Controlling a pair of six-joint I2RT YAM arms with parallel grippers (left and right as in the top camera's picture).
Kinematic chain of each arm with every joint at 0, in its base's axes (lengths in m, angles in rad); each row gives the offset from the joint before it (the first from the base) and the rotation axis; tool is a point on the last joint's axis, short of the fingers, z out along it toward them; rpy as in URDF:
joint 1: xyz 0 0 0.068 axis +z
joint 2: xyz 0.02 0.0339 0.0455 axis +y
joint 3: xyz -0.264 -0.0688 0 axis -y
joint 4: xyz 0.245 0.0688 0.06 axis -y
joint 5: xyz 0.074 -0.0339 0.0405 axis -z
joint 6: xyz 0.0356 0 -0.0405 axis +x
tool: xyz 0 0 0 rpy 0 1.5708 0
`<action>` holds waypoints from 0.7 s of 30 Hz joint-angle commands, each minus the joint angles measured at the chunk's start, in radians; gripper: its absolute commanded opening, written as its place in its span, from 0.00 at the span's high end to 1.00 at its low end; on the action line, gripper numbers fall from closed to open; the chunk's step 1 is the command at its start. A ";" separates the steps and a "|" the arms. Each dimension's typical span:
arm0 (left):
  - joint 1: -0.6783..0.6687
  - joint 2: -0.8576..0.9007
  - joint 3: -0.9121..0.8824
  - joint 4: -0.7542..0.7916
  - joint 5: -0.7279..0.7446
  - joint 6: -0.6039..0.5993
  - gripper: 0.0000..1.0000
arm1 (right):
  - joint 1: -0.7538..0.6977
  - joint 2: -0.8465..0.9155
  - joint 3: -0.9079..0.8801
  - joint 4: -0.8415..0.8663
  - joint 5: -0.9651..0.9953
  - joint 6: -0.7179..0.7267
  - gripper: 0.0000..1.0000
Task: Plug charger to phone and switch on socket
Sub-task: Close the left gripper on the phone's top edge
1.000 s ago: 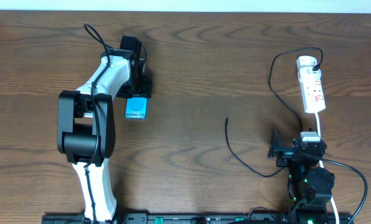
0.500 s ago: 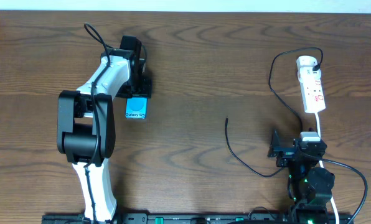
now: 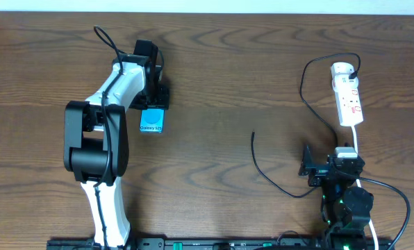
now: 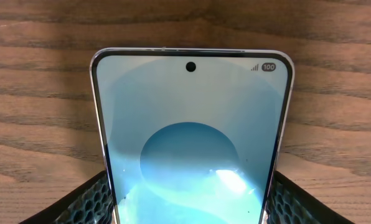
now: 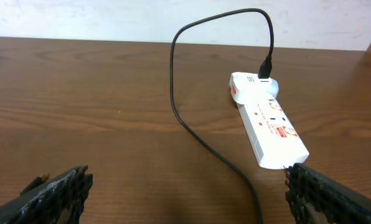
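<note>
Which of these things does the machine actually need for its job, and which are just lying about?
Needed for the job:
phone, blue screen lit
charger, the thin black cable, free tip not yet in the phone
socket, the white power strip

Just there:
wooden table
white cord trailing from the strip

The left gripper [image 4: 188, 190] pinches the phone [image 4: 188, 112] (jaws on both sides); the right gripper [image 5: 188, 186] has its jaws wide apart.
</note>
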 commanded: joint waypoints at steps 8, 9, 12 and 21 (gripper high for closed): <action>0.001 0.021 -0.028 -0.015 0.025 0.006 0.87 | 0.008 -0.006 -0.002 -0.005 0.005 0.017 0.01; 0.001 0.021 -0.028 -0.015 0.025 0.006 0.88 | 0.008 -0.006 -0.002 -0.005 0.005 0.017 0.01; 0.001 0.021 -0.028 -0.016 0.025 0.006 0.90 | 0.008 -0.006 -0.002 -0.005 0.005 0.017 0.01; 0.001 0.020 -0.028 -0.020 0.045 -0.005 0.92 | 0.008 -0.006 -0.002 -0.005 0.005 0.017 0.01</action>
